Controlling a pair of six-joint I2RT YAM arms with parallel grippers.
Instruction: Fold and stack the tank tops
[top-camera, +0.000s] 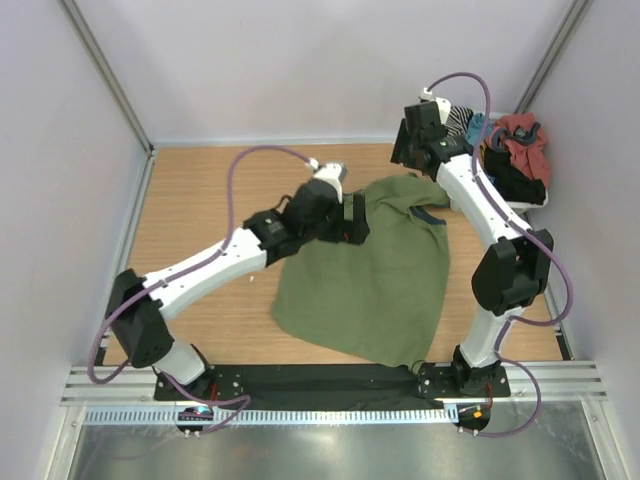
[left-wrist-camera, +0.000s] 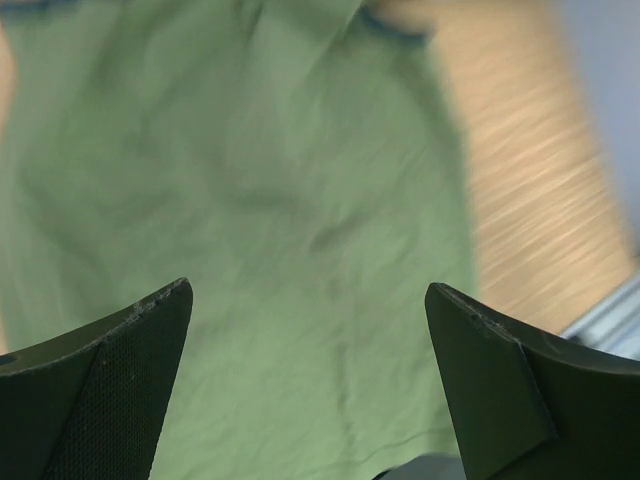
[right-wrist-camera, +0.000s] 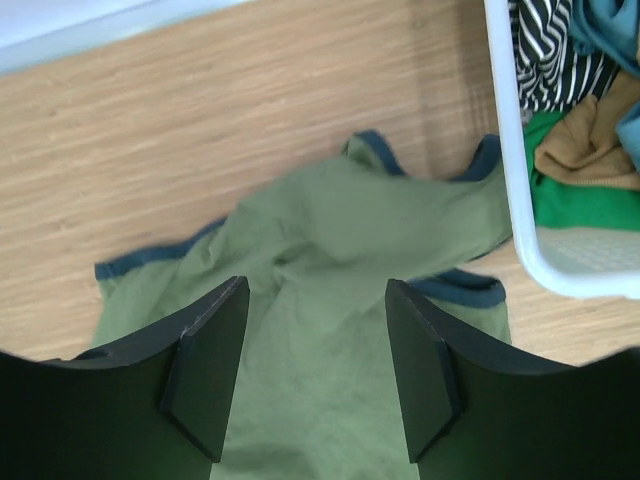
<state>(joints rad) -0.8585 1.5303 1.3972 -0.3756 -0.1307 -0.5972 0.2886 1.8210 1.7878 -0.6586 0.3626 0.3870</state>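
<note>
At table (top-camera: 200, 200) middle — olive tank top (top-camera: 370, 280), hem seemingly reaching edge.

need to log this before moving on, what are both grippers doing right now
Left gripper: open, empty, over the olive green tank top.
Right gripper: open, empty, over the same top's neck end.

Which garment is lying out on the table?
The olive green tank top with dark trim; the other clothes sit bundled in the white basket.
</note>
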